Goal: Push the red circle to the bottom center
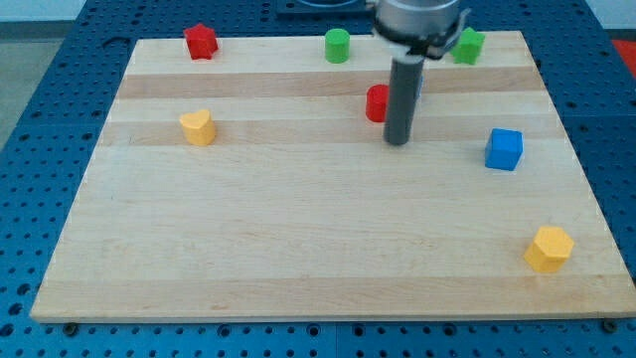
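**Eight blocks, one rod, one board**

Two red blocks: a red star [201, 42] at eleven o'clock and a red circle [377, 103]. Two green: a green cylinder [337, 46] and a green block [469, 46] at one o'clock. Two yellow: a yellow heart [198, 127] and a yellow hexagon [549, 249]. Two blue: a blue cube [504, 149] and a blue block behind the rod. One wooden board [298, 249]. One tip [397, 140].

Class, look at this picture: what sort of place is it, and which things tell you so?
Probably a robotics lab bench. A wooden board lies on a blue perforated table, small blocks such as the red circle are scattered on it, and my tip sits just right of that circle.
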Available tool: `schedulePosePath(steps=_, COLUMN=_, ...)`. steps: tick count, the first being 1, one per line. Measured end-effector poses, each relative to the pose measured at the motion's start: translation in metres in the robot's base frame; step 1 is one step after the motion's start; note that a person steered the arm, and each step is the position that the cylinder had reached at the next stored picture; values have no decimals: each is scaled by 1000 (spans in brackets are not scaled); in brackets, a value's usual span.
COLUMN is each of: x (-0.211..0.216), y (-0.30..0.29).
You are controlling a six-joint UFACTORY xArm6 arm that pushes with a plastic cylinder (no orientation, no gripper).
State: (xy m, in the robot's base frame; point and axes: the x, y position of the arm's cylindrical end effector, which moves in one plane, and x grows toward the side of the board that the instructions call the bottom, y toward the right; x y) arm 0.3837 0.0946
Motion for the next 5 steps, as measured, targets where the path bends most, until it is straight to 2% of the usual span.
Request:
schedulePosePath(steps=1, x=-29, y=51)
schedulePosePath(steps=2, x=-74, y=76)
schedulePosePath(steps=3, x=-100, y=69)
schedulePosePath(steps=5, x=-102, y=8)
